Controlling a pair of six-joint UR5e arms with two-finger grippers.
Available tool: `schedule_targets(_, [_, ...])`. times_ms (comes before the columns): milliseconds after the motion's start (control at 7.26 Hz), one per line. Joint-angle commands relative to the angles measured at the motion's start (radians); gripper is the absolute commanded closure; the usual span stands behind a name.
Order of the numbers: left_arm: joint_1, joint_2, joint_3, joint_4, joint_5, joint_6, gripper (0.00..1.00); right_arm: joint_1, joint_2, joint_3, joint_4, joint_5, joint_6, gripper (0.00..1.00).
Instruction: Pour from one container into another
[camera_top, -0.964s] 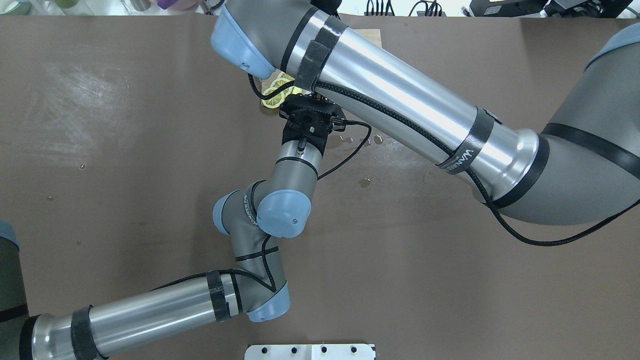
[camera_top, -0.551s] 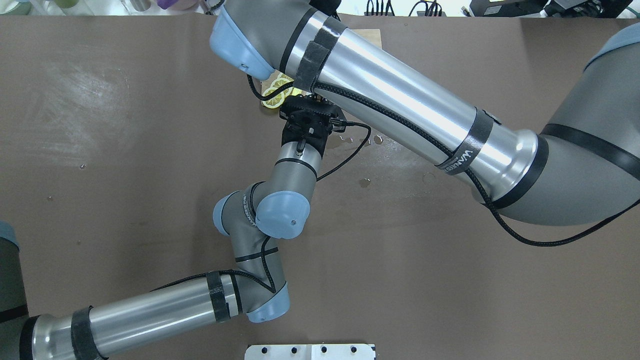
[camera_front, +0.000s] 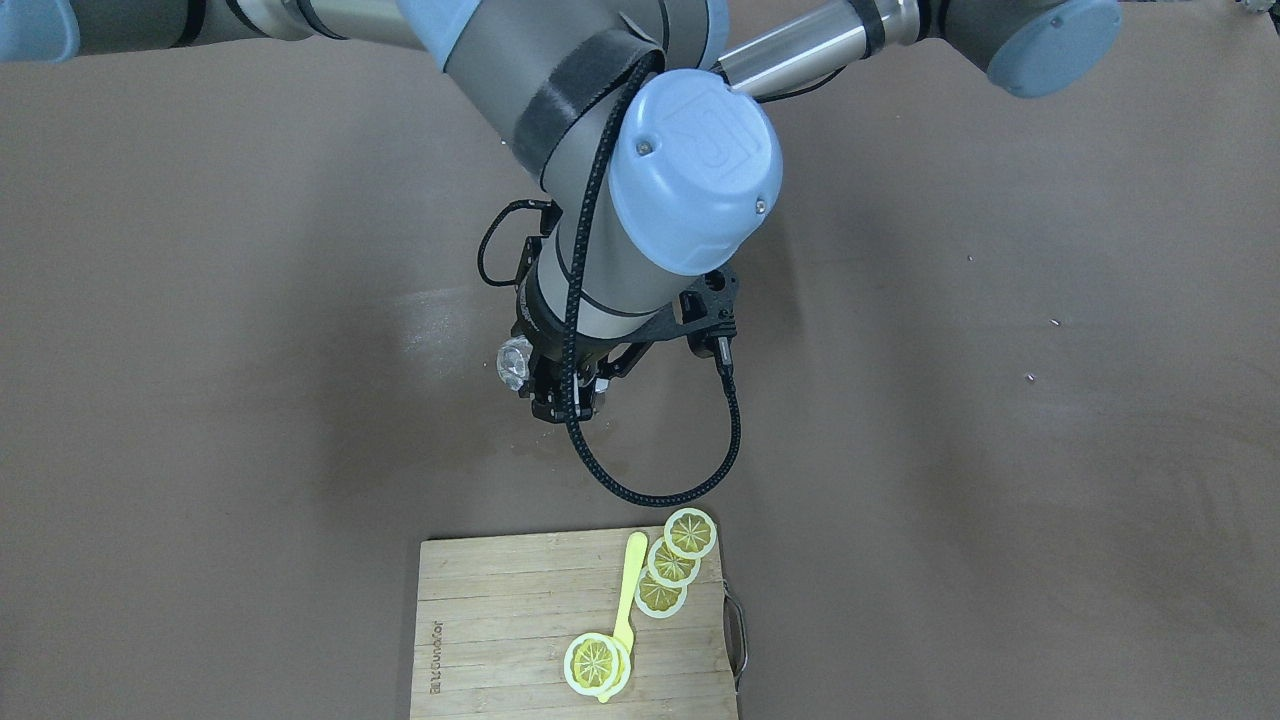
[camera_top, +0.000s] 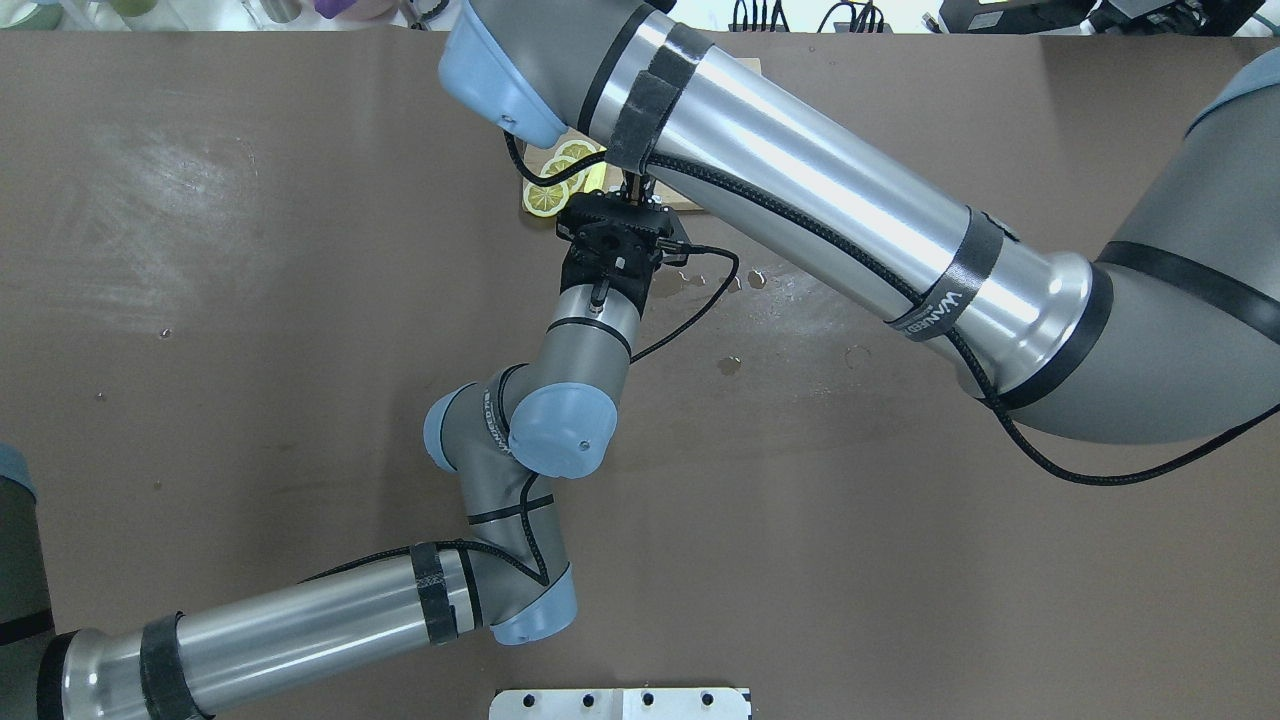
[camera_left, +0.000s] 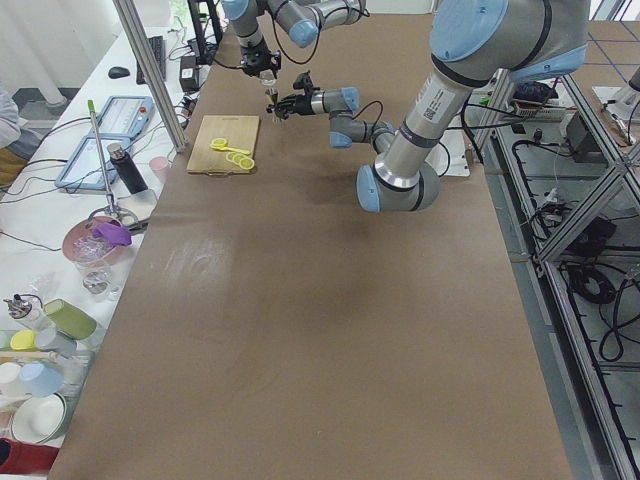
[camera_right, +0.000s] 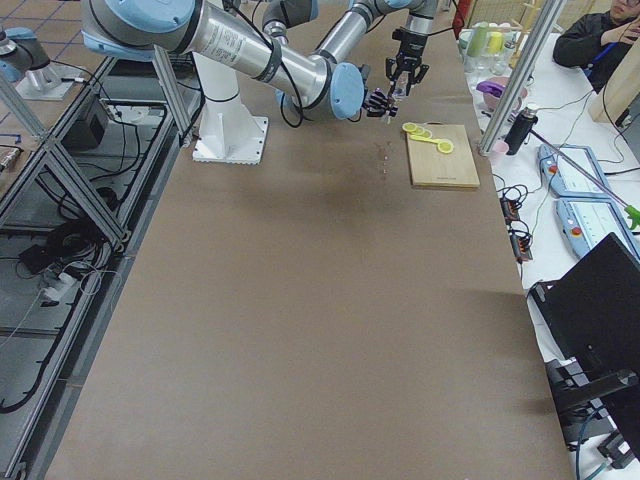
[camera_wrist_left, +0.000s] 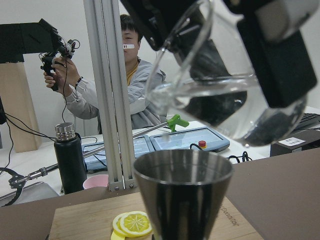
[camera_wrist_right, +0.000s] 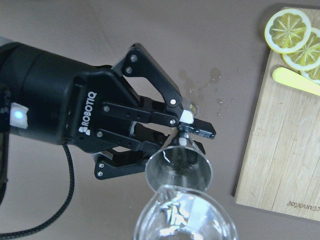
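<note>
leaning over a steel jigger (camera_wrist_left: 182, 195), a glass pitcher (camera_wrist_left: 225, 100) was clamped in the right gripper's (camera_front: 565, 398) jaws; the left gripper's (camera_wrist_right: 185, 127) jaws pinched the jigger's waist above the tabletop (camera_top: 250, 300) near a cutting board (camera_front: 500, 620).

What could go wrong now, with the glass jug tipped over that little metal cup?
1. The small shiny metal cup has a narrow mouth, so liquid from the tilted clear glass jug could miss it. Wet spots already mark the brown table.
2. The left claw pinches the cup only at its thin waist, so the cup might tip or slip.
3. Splashes may reach the wooden cutting board nearby.
</note>
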Motion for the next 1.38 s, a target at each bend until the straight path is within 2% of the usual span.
schedule_targets(0, [-0.001,0.002,0.006,0.0,0.002,0.055,1.0,0.045,-0.037,0.045,0.008,0.055,-0.017,1.0])
schedule_targets(413, [-0.054,0.054,0.003,-0.056,0.002,0.102,1.0,0.156,-0.17,0.186,0.081,0.167,-0.074,1.0])
schedule_targets(689, [-0.141,0.113,0.005,-0.17,-0.003,0.23,1.0,0.197,-0.3,0.282,0.213,0.245,-0.074,1.0])
schedule_targets(826, [-0.171,0.154,0.002,-0.173,-0.008,0.23,1.0,0.217,-0.383,0.337,0.268,0.287,-0.072,1.0])
schedule_targets(964, [-0.197,0.217,-0.012,-0.202,-0.015,0.23,1.0,0.246,-0.449,0.343,0.346,0.351,-0.069,1.0])
schedule_targets(1102, [-0.218,0.264,-0.015,-0.262,-0.067,0.232,1.0,0.278,-0.515,0.344,0.437,0.418,-0.066,1.0])
schedule_targets(1240, [-0.279,0.341,-0.071,-0.279,-0.166,0.232,1.0,0.301,-0.579,0.347,0.521,0.469,-0.065,1.0])
